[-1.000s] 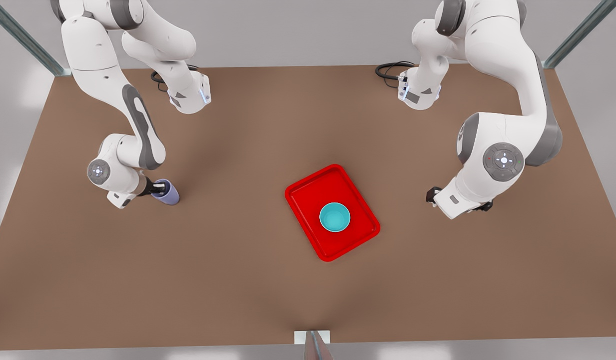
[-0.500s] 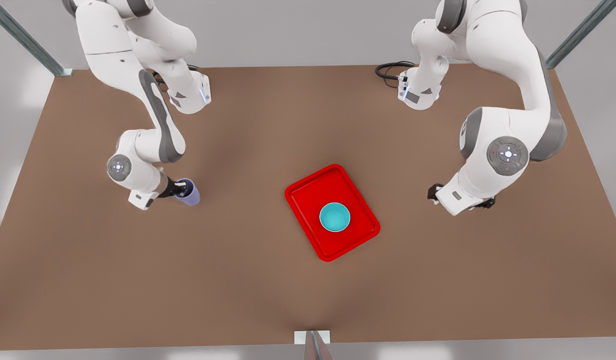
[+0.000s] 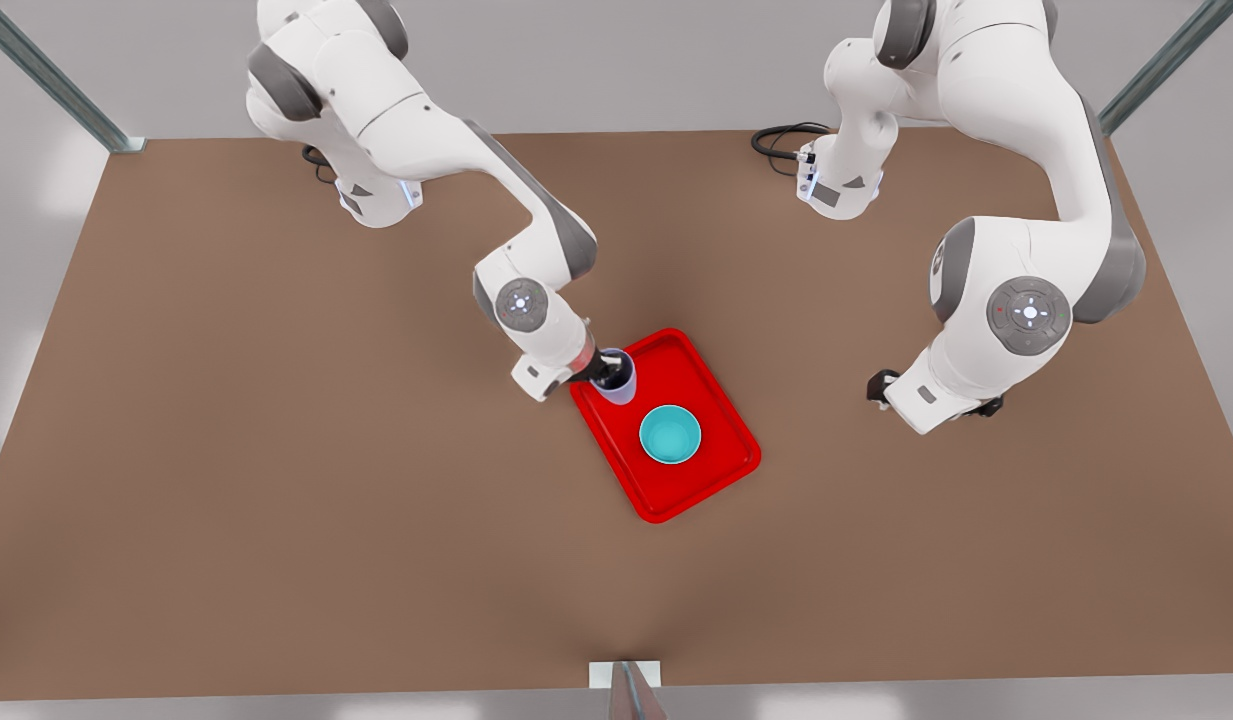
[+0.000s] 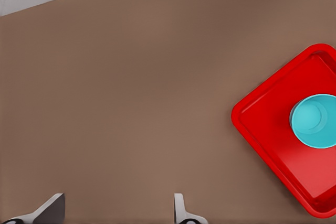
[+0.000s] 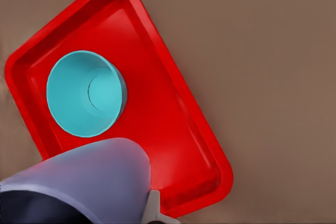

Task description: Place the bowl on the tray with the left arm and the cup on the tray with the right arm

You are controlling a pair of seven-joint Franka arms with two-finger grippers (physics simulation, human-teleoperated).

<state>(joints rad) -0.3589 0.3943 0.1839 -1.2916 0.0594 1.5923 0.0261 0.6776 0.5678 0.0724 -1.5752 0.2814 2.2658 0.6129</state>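
Gripping lavender cup point(image 3: 618, 380), right pincer point(image 3: 604, 371)

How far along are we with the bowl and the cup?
Done: the bowl sits inside the tray. In hand: the right gripper holds the cup by its rim, over the tray's corner nearest that arm. Left: lower the cup onto the tray beside the bowl and release it. The left gripper waits open over bare table on the front view's right.
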